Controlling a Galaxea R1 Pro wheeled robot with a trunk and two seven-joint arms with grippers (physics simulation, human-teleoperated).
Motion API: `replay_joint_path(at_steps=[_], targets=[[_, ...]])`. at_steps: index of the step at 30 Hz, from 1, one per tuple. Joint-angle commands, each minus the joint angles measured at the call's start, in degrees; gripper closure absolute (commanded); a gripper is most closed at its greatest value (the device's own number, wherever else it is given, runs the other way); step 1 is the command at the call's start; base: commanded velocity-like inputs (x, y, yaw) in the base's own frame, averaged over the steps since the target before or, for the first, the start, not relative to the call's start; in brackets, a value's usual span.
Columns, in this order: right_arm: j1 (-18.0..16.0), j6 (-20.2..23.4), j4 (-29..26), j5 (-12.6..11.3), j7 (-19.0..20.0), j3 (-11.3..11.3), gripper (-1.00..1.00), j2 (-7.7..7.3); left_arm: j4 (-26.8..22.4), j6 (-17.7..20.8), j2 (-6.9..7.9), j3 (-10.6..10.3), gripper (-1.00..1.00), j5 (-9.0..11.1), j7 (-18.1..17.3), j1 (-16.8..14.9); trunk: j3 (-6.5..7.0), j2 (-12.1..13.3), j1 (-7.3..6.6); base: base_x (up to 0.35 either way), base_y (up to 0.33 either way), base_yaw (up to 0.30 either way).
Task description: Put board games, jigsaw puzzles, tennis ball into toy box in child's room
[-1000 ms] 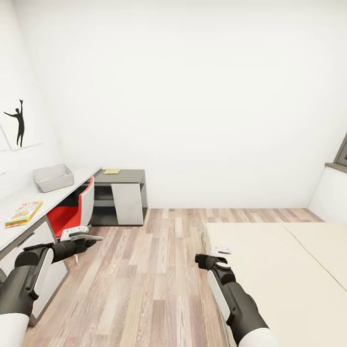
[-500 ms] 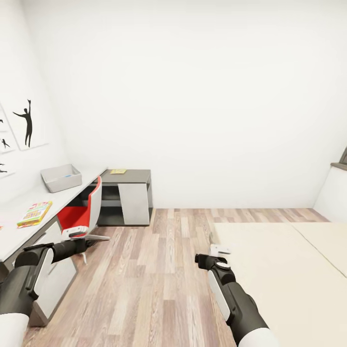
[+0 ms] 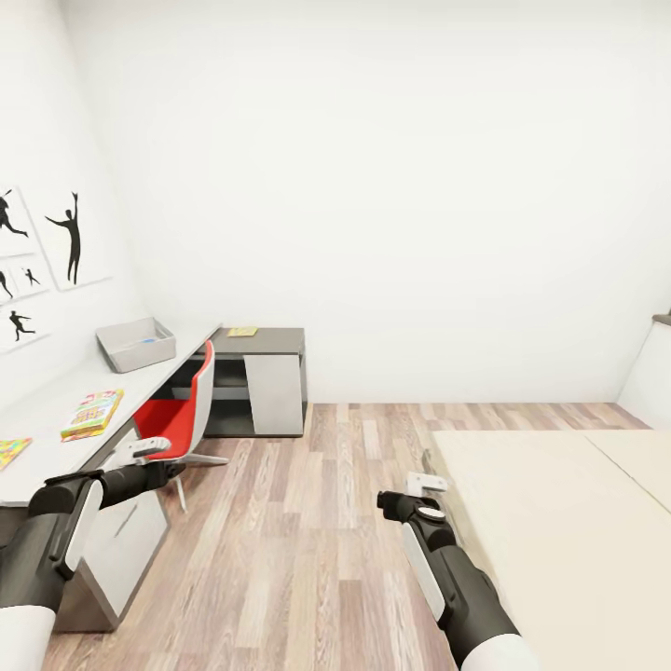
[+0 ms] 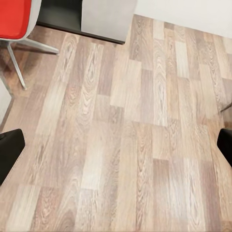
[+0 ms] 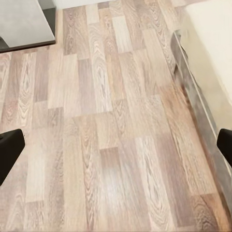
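A narrow white-walled room with a wood-plank floor (image 3: 308, 522) is presented. The table (image 3: 56, 410) runs along the left wall beneath silhouette pictures (image 3: 70, 238); the toy box (image 3: 136, 343) is set at its far end, with a blue item glimpsed inside. A jigsaw puzzle (image 3: 93, 415) lies mid-table and part of another colourful box (image 3: 11, 451) shows at the frame edge. A red chair (image 3: 182, 419) is tucked under the table. The bed (image 3: 559, 531) lies to the right, with no board game seen on the portion shown.

The left gripper (image 3: 154, 449) and right gripper (image 3: 424, 485) are held low and forward, spread wide and empty, judged a travelling posture.

Against the earlier frames, the view has swung left: more pictures and table are exposed, less bed.
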Motion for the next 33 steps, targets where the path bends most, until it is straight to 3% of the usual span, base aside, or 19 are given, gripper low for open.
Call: replay_joint_path(at_steps=[1,13,23,33], targets=[[-0.03,0.15,-0.06,-0.57,-0.54,0.11,-1.00,0.00,-0.01,0.35,0.01,0.08,-1.00,0.36,-0.02,-0.02,-0.06,-0.07,0.03,0.000,0.290,0.000],[-0.03,0.15,-0.06,-0.57,-0.54,0.11,-1.00,0.00,-0.08,0.28,-0.04,0.08,-1.00,0.36,-0.02,-0.02,-0.06,-0.07,0.03,0.000,0.145,-0.077],[-0.03,0.15,-0.06,-0.57,-0.50,0.11,-1.00,0.00,-0.07,0.27,-0.07,0.08,-1.00,0.36,0.00,-0.02,-0.06,-0.07,0.03,0.026,0.008,-0.256],[-0.03,0.10,-0.06,-0.57,-0.46,0.11,-1.00,0.00,-0.06,0.27,-0.07,0.08,-1.00,0.36,-0.02,-0.02,-0.06,-0.07,0.03,0.228,0.001,-0.279]])
